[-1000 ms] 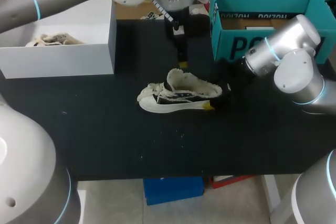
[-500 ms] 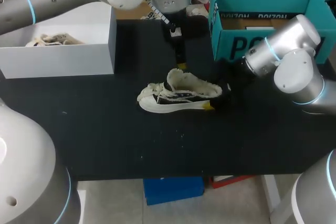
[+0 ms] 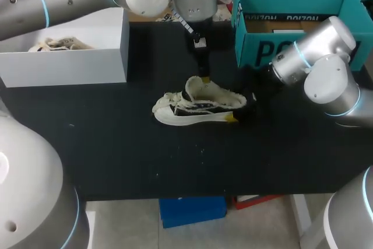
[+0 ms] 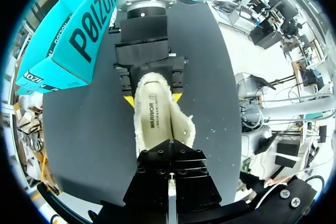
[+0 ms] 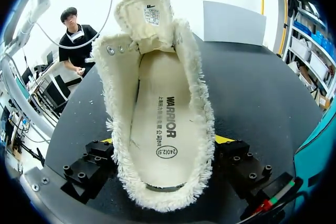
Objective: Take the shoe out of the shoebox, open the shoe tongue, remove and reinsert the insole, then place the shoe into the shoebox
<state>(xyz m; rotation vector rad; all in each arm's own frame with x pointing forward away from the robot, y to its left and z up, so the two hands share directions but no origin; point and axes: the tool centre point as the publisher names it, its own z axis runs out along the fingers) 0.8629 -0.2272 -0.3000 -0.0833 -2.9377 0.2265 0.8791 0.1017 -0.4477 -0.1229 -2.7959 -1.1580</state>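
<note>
A cream, fuzzy-edged low shoe stands on its sole in the middle of the black table. My right gripper is at its heel, a yellow-tipped finger on each side, shut on the shoe. The tongue stands folded back. The insole lies flat inside. My left gripper hangs shut, tip down, just above the tongue and holds nothing. In the left wrist view its black fingers point at the open shoe, with the right gripper beyond.
A teal shoebox stands open at the back right, close behind my right arm. A white box at the back left holds another cream shoe. Bare tabletop lies in front of the shoe.
My left gripper has come down and slightly right, closer to the tongue. The shoe and the right arm have not moved.
</note>
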